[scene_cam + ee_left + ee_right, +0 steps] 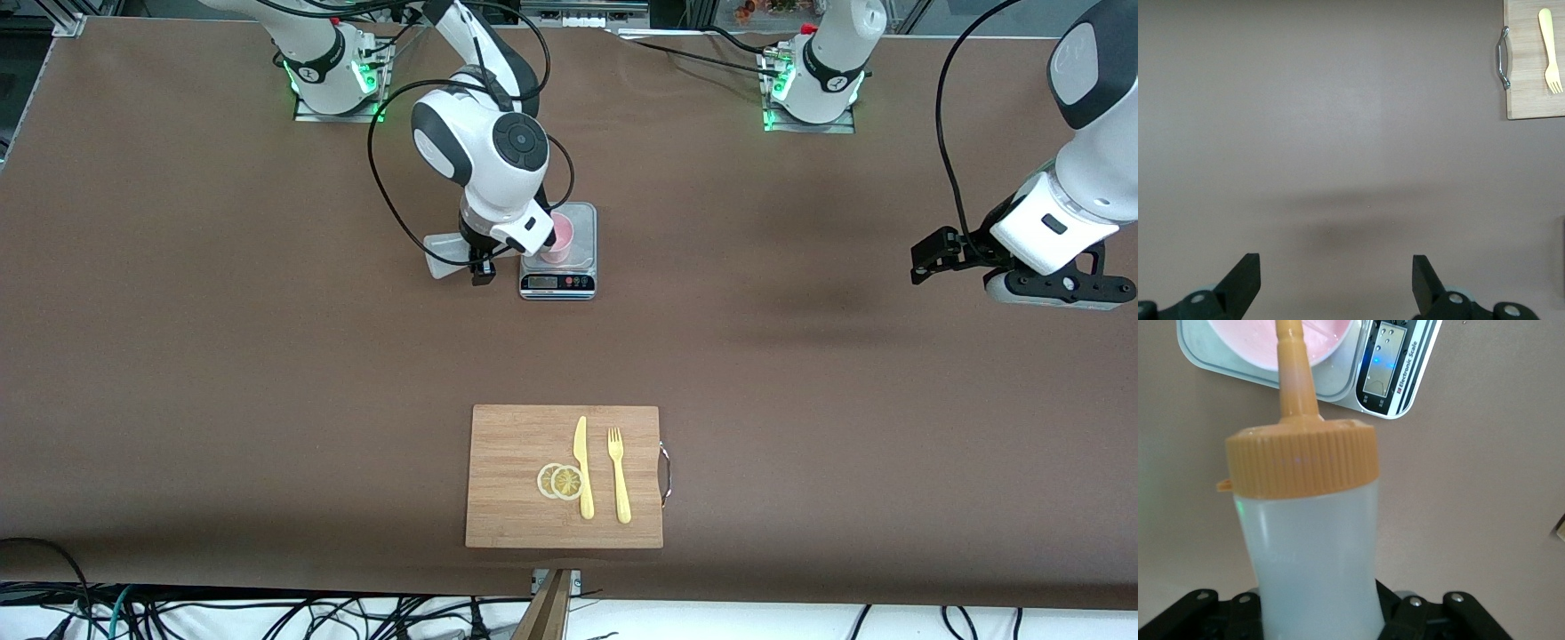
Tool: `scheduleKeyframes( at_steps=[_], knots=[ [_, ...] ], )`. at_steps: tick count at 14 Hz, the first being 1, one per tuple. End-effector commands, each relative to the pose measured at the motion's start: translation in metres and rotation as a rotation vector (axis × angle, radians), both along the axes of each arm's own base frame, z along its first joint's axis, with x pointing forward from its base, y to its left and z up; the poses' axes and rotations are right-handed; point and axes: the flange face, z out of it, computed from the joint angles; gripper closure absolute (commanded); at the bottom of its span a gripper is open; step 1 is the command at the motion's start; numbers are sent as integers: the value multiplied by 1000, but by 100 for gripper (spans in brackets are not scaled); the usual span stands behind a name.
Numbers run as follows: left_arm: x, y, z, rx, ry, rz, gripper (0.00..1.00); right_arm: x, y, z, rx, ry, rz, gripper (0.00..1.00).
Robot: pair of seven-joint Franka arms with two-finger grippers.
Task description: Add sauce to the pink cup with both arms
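Observation:
The pink cup (pixel 561 237) stands on a small digital scale (pixel 557 284) near the right arm's base. My right gripper (pixel 481 260) is shut on the sauce bottle (pixel 442 256) and holds it tilted beside the scale, nozzle toward the cup. In the right wrist view the whitish bottle (pixel 1313 553) sits between the jaws of the right gripper (pixel 1318 617). Its orange cap (pixel 1302 461) and nozzle point over the pink cup (pixel 1328 339); the nozzle tip is out of frame. My left gripper (pixel 926 259) waits open and empty over bare table at the left arm's end, fingers (pixel 1245 280) wide apart.
A wooden cutting board (pixel 508 444) lies nearer the front camera, with a yellow knife (pixel 582 467), a yellow fork (pixel 618 476) and two lemon slices (pixel 560 481). Its metal handle (pixel 1503 59) and the fork (pixel 1549 50) show in the left wrist view. The scale's display (pixel 1386 368) is lit.

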Motion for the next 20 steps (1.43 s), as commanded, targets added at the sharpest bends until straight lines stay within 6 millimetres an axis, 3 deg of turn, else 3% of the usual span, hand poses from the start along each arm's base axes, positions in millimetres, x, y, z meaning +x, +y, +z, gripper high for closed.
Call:
scheduleKeyframes(
  at_steps=[1,20],
  knots=[
    [0,2,1,-19,0,-15,0,1,3,8,1,-1,6,100],
    [0,2,0,-19,1,-15,0,6,5,19,141,54,-36,100]
  ],
)
